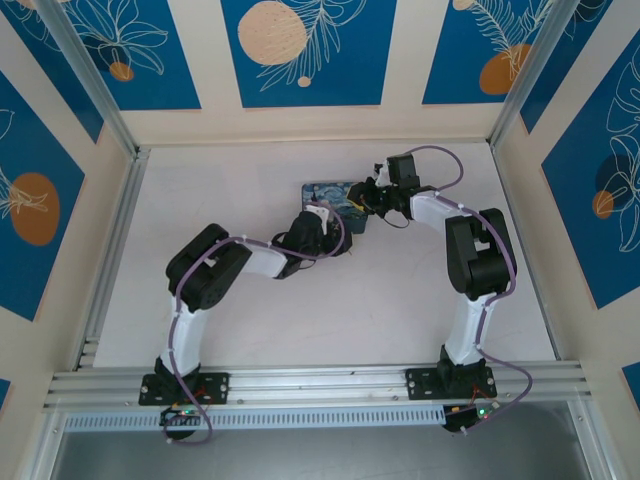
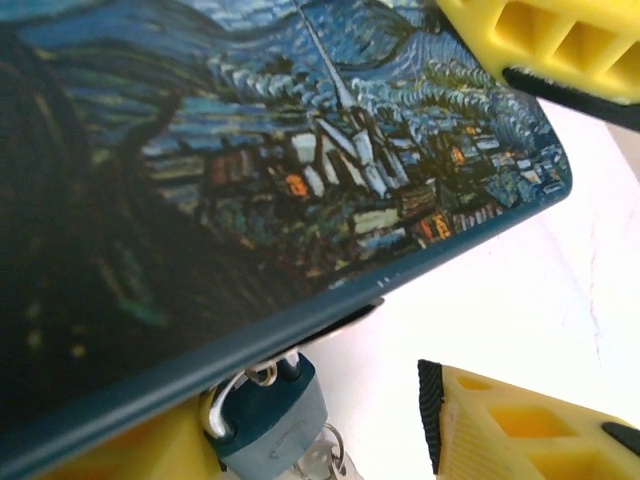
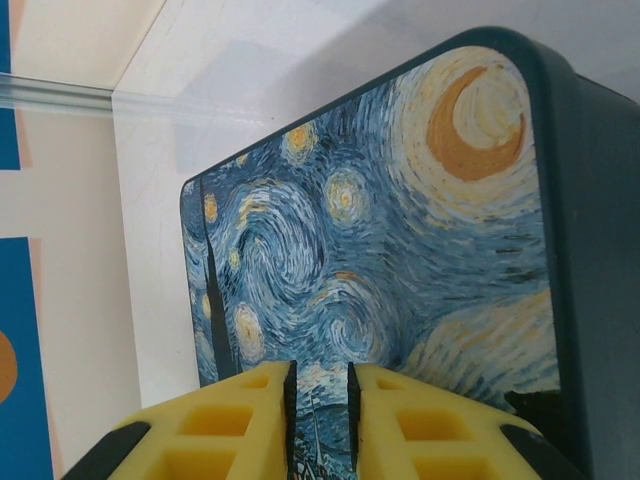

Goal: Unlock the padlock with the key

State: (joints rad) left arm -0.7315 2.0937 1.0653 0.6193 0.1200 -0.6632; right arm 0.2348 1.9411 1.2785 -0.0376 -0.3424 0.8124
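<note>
Spread wide and gripping nothing, the yellow fingers (image 2: 530, 425) of the left claw (image 2: 325, 415) sit in the foreground of the left wrist view. The padlock (image 2: 272, 420) hangs between them from the front edge of the starry-night box (image 2: 250, 170), its teal-blue body just beside one finger, which is half hidden under that edge, and apart from the other. Its thin silvery shackle (image 2: 222, 402) loops up toward a metal hasp (image 2: 345, 318) under the box's rim. The key (image 2: 318, 462), small and silvery, shows at the lock's lower end, touching it and cut off by the bottom of the frame; whether it is fully seated cannot be told.

In the right wrist view the right claw (image 3: 320, 415) is all but closed, only a thin slit between its yellow fingers (image 3: 230, 430), and the painted lid (image 3: 400, 250) with its crescent moon (image 3: 475, 120) and swirling stars rises just beyond them.

From above, the box sits toward the far middle of the white bench (image 1: 250, 320), the left arm (image 1: 205, 270) reaching to its near side and the right arm (image 1: 480, 250) to its right side. An aluminium rail (image 1: 320, 385) carries both bases along the near edge; cream walls (image 1: 205, 60) with blue floral panels (image 1: 330, 60) close in the left, right and far sides.
</note>
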